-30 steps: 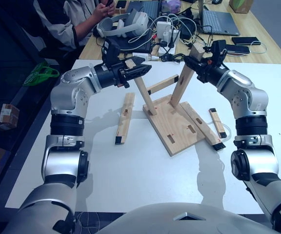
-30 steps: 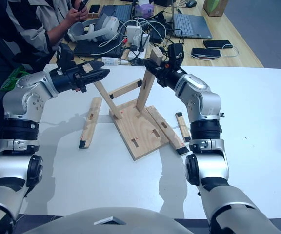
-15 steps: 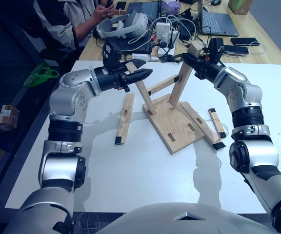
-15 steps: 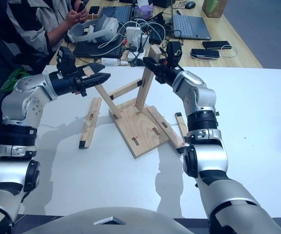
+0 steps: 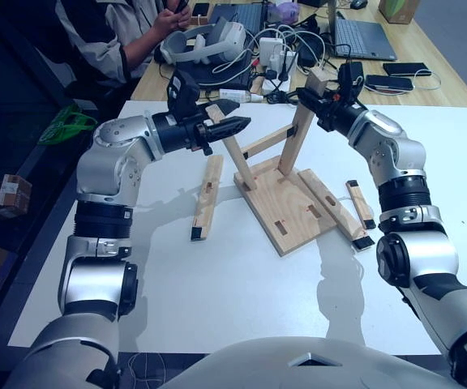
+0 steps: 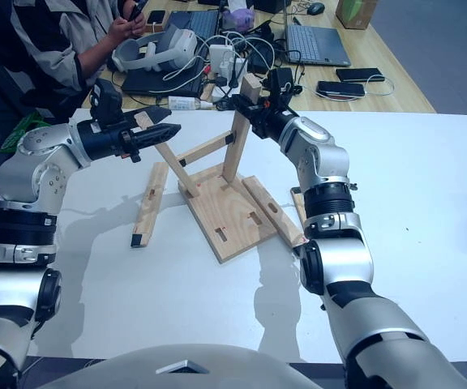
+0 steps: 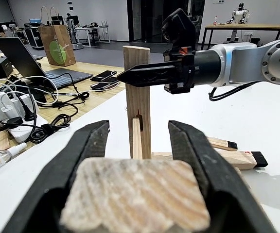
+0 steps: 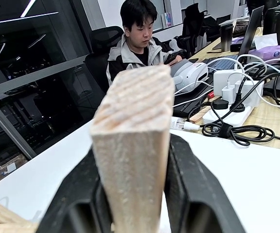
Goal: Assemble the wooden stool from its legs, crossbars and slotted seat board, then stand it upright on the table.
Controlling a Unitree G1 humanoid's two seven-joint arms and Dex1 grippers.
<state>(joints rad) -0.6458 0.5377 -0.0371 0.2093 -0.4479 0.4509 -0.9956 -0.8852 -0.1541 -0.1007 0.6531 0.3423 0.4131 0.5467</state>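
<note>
My left end effector [image 5: 232, 126] clamps the left leg [image 5: 235, 154], my right end effector [image 5: 310, 96] clamps the right leg [image 5: 298, 134], both slotted in the seat board [image 5: 292, 217] at frame centre; I judge uneven pulling could pop the crossbar [image 5: 267, 139] loose.

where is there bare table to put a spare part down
The near table in front of the board is bare, as is the right side beyond the short piece. Crowded: between the loose leg and board, and above it where the left end effector and right end effector grip legs.
</note>
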